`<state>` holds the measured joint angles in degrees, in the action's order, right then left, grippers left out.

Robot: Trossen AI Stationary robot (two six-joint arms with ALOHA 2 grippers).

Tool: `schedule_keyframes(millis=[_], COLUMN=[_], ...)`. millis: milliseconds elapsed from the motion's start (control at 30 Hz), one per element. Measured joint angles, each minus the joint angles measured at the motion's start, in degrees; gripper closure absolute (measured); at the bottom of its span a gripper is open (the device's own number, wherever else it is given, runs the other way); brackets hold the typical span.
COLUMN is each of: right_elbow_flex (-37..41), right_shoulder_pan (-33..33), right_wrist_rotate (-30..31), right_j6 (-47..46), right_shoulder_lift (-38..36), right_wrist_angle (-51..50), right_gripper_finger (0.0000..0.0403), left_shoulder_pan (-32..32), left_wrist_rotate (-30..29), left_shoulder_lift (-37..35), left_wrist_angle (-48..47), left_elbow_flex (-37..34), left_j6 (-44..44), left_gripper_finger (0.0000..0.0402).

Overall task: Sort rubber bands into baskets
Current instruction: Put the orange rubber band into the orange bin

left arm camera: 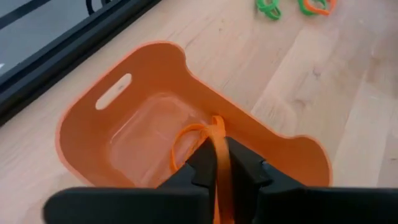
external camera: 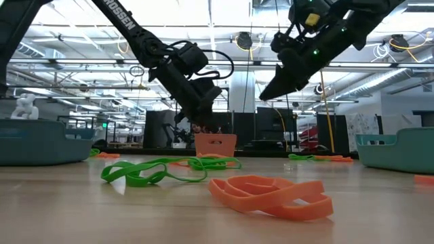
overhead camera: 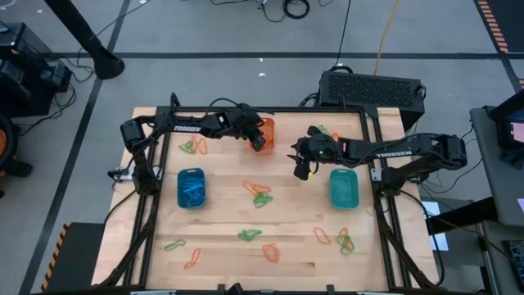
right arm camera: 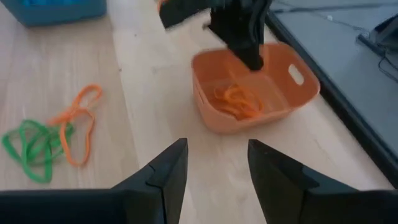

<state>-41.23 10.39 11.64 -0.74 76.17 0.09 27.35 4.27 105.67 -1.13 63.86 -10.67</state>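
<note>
Left end effector [left arm camera: 217, 171] nearly closed and angled down; right end effector [right arm camera: 214, 165] partly open.

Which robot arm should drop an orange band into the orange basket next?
The left one, probably. Its claw already pinches an orange rubber band right above the orange basket. The right claw is open, holds nothing, and hangs beside the basket, not over it.

A pale wooden table [overhead camera: 229, 238] carries three baskets. The orange basket [overhead camera: 264, 131] stands at the far edge; the blue basket [overhead camera: 191, 188] sits nearer and to its left, the teal basket [overhead camera: 343, 188] nearer and to its right. Loose rubber bands [overhead camera: 259, 195] in orange and green lie scattered on the boards nearer than the orange basket, with others left of it.
</note>
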Motion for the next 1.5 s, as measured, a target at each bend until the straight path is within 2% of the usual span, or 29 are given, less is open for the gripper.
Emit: schedule_keyframes(millis=[300,500,867,1133,1333,1500], right_elbow_flex=[-0.04,-0.04,-0.04,-0.04,-0.04,-0.04], right_shoulder_pan=[0.03,0.09,0.07,0.04,0.02,0.02], right_wrist_rotate=[0.95,5.15,4.76,4.55,4.55,4.55], right_j6=[2.1,1.83,1.21,1.21,1.25,1.23], right_shoulder_lift=[-7.81,-11.52,-12.03,-12.01,-12.01,-11.99], right_wrist_angle=[-8.56,-15.44,-16.79,-17.13,-18.04,-18.48], right_gripper_finger=[0.0243,0.0243,0.0243,0.0243,0.0243,0.0243], left_shoulder_pan=[0.11,0.18,0.31,-2.35,-5.98,-6.86], left_wrist_rotate=[-0.8,-3.54,-4.82,-4.88,-10.96,-14.99], left_shoulder_lift=[0.0,0.0,-0.69,-4.53,-7.6,-11.02], left_wrist_angle=[-0.94,-10.53,-34.94,-46.12,-50.15,-50.11], left_elbow_flex=[0.17,5.22,19.76,19.91,18.46,12.64], left_j6=[0.59,2.53,2.52,1.89,-0.02,-5.02], left_gripper_finger=[0.0302,0.0279,0.0272,0.0272,0.0272,0.0272])
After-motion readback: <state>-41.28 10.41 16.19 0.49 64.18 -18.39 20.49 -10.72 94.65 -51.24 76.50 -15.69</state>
